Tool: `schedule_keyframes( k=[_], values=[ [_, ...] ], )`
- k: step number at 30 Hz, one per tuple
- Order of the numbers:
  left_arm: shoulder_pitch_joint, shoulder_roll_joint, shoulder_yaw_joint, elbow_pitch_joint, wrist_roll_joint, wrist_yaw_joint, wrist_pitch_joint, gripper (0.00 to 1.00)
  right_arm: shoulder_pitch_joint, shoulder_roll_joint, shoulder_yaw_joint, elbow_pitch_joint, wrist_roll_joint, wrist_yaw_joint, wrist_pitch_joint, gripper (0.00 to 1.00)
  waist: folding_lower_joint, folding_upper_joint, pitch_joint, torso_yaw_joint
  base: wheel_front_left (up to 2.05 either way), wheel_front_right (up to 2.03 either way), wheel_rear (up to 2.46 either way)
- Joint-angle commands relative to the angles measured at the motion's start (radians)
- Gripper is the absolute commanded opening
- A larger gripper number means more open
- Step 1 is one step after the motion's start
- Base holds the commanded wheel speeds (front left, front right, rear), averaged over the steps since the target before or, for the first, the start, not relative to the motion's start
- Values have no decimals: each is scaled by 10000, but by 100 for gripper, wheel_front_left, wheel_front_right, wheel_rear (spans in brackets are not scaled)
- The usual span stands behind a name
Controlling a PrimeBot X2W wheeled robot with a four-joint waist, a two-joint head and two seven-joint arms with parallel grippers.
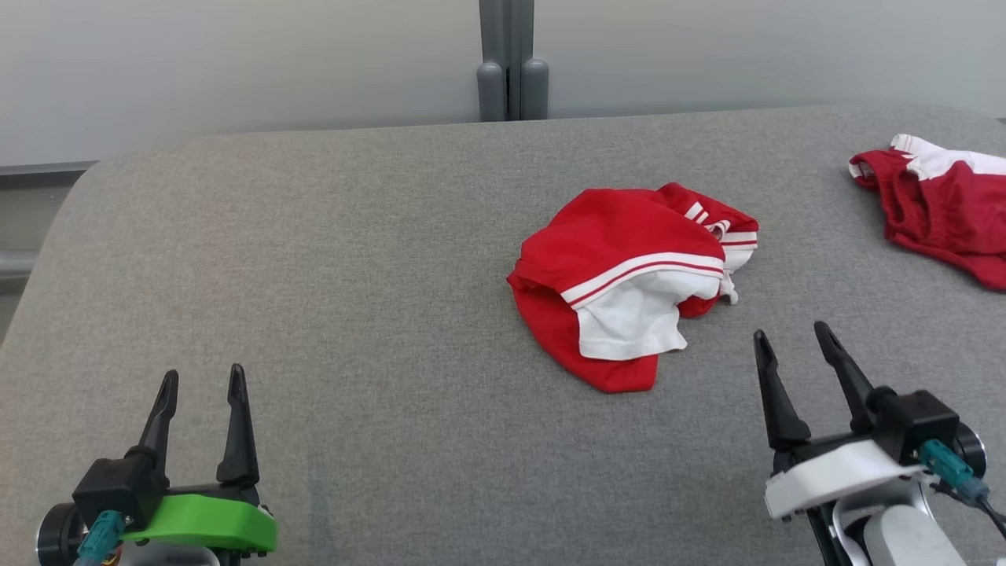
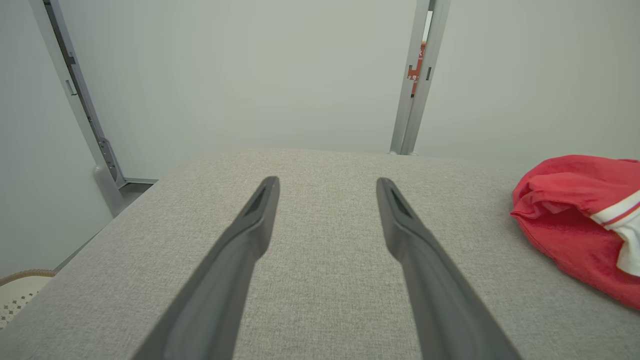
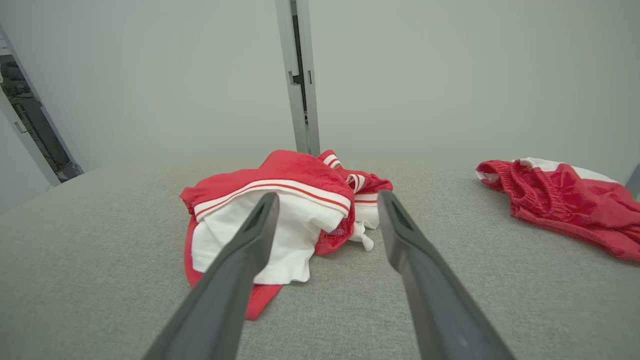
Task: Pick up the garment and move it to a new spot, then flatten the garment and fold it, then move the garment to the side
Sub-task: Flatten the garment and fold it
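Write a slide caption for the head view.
Left pincer and right pincer open, short of a crumpled red-and-white garment on the grey surface; second garment far right.

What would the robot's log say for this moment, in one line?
stage: before pickup | left gripper: open, empty | right gripper: open, empty, near crumpled garment | second garment: far right

- Grey woven-fabric table top (image 1: 314, 275): spans the head view; far left corner rounded.
- Crumpled red-and-white cloth (image 1: 943, 208): lies on the table top near its far right corner, partly cut off by the frame edge.
- Grey upright post (image 1: 512, 63): stands just behind the table's far edge, against a pale wall (image 1: 236, 55).
- Pale perforated item with woven rim (image 2: 20, 292): sits low beside the table; identity unclear.
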Motion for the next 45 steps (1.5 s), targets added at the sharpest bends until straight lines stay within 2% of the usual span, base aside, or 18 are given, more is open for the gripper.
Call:
schedule_keyframes(
  k=[1, 9, 17, 24, 33, 34, 35, 36, 40, 45],
  values=[
    [-106, -8, 6, -13, 47, -29, 4, 100, -399, -85, 60, 75, 21, -10, 75, 100, 0, 0, 69, 12, 0, 0, 0],
    [-452, -71, -214, -20, -20, -29, 4, 100, -2700, -623, 608, 1212, -69, -10, 1057, 100, 0, 0, 579, 245, 0, 0, 0],
    [-869, -196, -492, 75, -143, -28, 4, 100, -4539, -1046, 1350, 3281, 314, -10, 1810, 100, 0, 0, 1188, 731, 0, 0, 0],
    [-1145, -273, -689, 141, -174, -28, 4, 100, -5619, -918, 1918, 5216, 1019, -10, 2026, 100, 0, 0, 1537, 1101, 0, 0, 0],
    [-1430, -316, -950, 234, -224, -28, 4, 100, -6477, -810, 2714, 8096, 1308, -10, 3266, 100, 0, 0, 1786, 1458, 0, 0, 0],
    [-1454, -320, -961, 250, -229, -28, 4, 100, -6484, -750, 2790, 8283, 1359, -10, 3311, 82, 0, 0, 1790, 1482, 0, 0, 0],
    [-1478, -323, -956, 264, -230, -28, 4, 100, -6512, -698, 2788, 8463, 1486, -10, 3234, 37, 0, 0, 1786, 1503, 0, 0, 0],
    [-1487, -329, -949, 278, -230, -28, 4, 100, -6532, -672, 2821, 8601, 1531, -10, 3214, 0, 0, 0, 1776, 1516, 0, 0, 0],
    [-1377, -342, -870, 354, -228, -28, 4, 100, -6609, -747, 2894, 8974, 1715, -6, 2677, 0, 0, 0, 1619, 1487, 0, 0, 0],
    [-1160, -349, -734, 370, -164, -28, 4, 100, -6751, -918, 3072, 8932, 1650, -10, 1370, 0, 0, 0, 1345, 1314, 0, 0, 0]
  ],
)
